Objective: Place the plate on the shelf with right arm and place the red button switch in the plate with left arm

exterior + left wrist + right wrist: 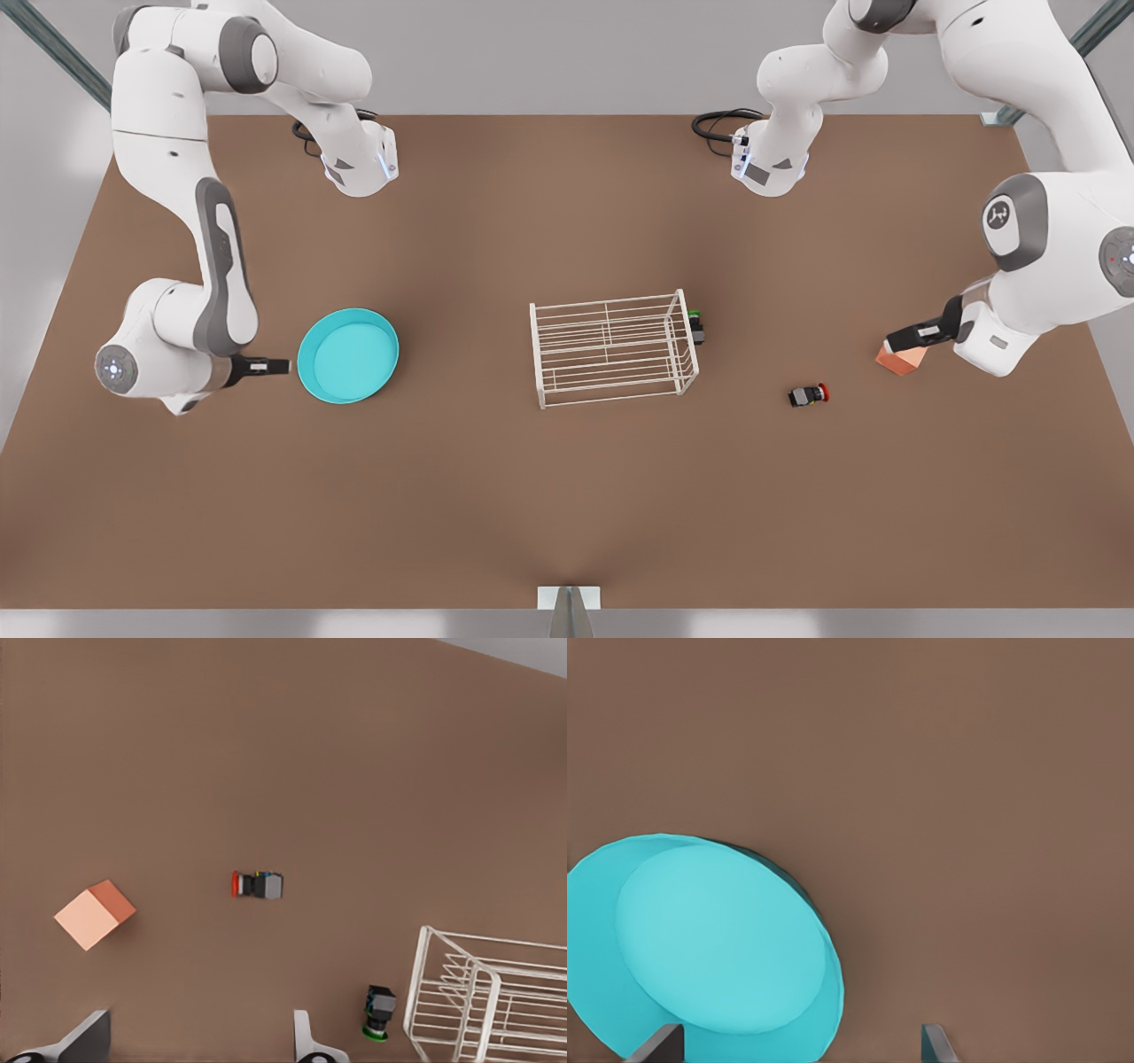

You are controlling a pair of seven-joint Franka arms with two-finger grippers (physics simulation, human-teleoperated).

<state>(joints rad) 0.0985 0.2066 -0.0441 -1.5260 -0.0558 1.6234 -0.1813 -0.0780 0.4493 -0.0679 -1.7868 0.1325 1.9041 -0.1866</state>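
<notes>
The turquoise plate [347,355] [718,943] lies flat on the brown table at the front view's left. My right gripper [266,365] [797,1043] hovers just beside the plate's rim, open, nothing between its fingers. The white wire shelf [535,354] [416,983] stands mid-table. The red button switch [809,395] [257,885] lies on its side to the front view's right of the shelf. My left gripper [908,338] [197,1041] is open and holds nothing, farther to the front view's right, over an orange-red cube and apart from the switch.
An orange-red cube [899,361] [94,913] sits under the left gripper. A green-capped black switch [697,326] [379,1012] rests against the shelf's side at the front view's right. Black cables [719,124] lie at the table's far edge by the arm bases.
</notes>
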